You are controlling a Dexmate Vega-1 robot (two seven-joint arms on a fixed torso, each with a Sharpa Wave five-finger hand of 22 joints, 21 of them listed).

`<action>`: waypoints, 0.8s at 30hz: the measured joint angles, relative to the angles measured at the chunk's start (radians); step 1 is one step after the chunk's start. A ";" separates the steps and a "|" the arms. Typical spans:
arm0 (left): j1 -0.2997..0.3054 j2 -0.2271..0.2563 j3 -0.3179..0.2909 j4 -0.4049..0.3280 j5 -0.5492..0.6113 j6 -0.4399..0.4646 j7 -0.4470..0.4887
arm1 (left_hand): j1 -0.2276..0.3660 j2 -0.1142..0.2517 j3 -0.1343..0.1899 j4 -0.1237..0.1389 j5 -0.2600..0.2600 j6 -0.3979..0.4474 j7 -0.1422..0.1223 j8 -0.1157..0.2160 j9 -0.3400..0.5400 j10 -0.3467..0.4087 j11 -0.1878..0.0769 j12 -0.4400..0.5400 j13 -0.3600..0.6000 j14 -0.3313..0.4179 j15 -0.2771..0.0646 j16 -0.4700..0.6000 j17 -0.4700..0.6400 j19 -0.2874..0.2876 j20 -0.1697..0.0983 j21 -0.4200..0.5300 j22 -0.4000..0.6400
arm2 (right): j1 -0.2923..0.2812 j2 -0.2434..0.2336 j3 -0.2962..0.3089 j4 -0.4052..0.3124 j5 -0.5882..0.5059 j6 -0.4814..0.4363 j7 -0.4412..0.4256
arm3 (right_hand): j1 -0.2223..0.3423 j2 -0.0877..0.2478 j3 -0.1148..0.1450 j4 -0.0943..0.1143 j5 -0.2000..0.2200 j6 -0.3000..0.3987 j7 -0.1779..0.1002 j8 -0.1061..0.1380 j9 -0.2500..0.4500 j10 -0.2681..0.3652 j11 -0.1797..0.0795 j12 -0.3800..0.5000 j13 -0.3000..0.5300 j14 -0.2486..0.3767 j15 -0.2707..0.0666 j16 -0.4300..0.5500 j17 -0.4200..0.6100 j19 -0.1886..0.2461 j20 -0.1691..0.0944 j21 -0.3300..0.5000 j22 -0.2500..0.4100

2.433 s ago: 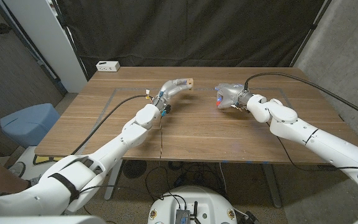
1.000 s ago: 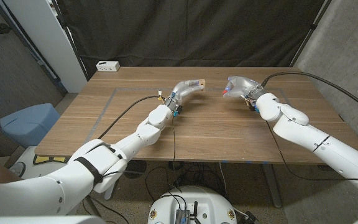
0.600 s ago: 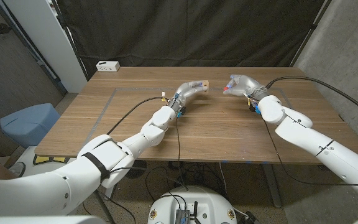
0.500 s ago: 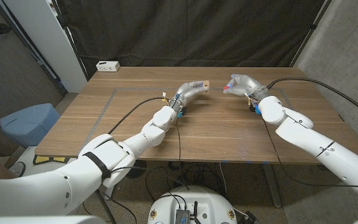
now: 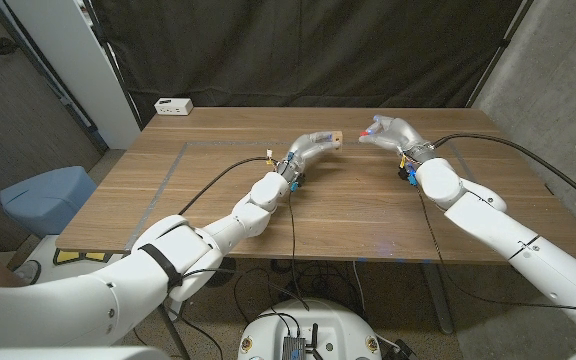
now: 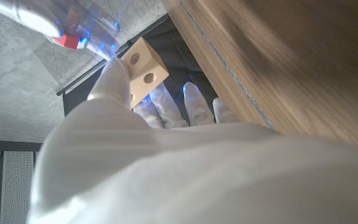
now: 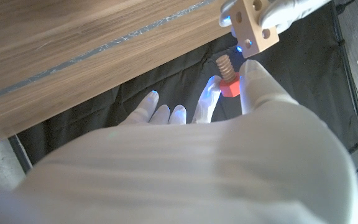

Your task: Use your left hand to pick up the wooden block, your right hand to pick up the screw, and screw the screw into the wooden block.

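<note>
Both arms are reaching out over the table (image 5: 168,190), hands raised near the far middle. The left hand (image 5: 313,147) is gripping the block (image 5: 335,138) in its fingertips, holes facing out in the wrist views. The right hand (image 5: 393,133) is pinching the screw (image 5: 369,131), red head, wooden thread, other fingers spread. The thread tip is sitting a short gap away from the block, not touching. A white box (image 5: 173,105) is sitting at the far left corner.
</note>
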 measured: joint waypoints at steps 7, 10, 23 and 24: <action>0.001 -0.012 0.001 0.007 -0.002 -0.007 0.001 | -0.002 0.003 0.000 0.000 0.004 0.000 0.000 0.000 0.000 -0.002 0.002 0.000 0.000 0.000 0.000 0.000 0.000 0.000 0.000 0.000 0.000 | -0.009 0.032 0.010 0.025 0.044 0.048 -0.029 | -0.004 0.004 0.004 0.004 0.000 0.000 0.000 0.004 -0.004 0.003 0.003 0.000 0.000 0.000 0.000 0.000 0.000 0.000 0.000 0.000 0.000; -0.002 -0.026 0.001 0.028 -0.006 -0.010 0.001 | -0.002 0.003 0.000 0.000 0.004 0.000 0.000 0.000 0.001 -0.002 0.002 -0.006 0.003 0.000 0.000 0.000 0.000 0.000 0.000 0.000 0.000 | -0.010 0.041 0.011 0.033 0.067 0.077 -0.045 | -0.004 0.004 0.004 0.004 0.003 -0.004 0.003 0.004 -0.009 0.003 0.003 0.000 0.000 0.000 0.000 0.000 0.000 0.000 0.000 0.000 0.000; -0.030 -0.072 0.007 0.099 -0.017 -0.021 -0.004 | 0.000 0.009 0.000 0.000 0.004 -0.001 0.000 -0.004 0.001 -0.001 0.001 -0.009 0.005 0.002 -0.002 0.000 0.000 0.000 0.000 0.000 0.000 | -0.020 0.100 0.018 0.079 0.119 0.184 -0.111 | -0.013 0.005 0.004 0.004 0.008 -0.009 0.009 0.004 -0.017 0.003 0.003 0.000 0.000 0.000 0.000 0.000 0.004 -0.006 0.006 0.000 0.000; -0.030 -0.072 0.007 0.099 -0.017 -0.021 -0.003 | -0.001 0.010 0.000 0.000 0.004 -0.001 0.000 -0.004 0.001 0.000 0.000 -0.010 0.005 0.002 -0.002 0.000 0.000 0.000 0.000 0.000 0.000 | -0.020 0.102 0.019 0.081 0.120 0.188 -0.113 | -0.013 0.005 0.004 0.004 0.008 -0.009 0.009 0.004 -0.018 0.003 0.003 0.000 0.000 0.000 0.000 0.000 0.004 -0.006 0.006 0.000 0.000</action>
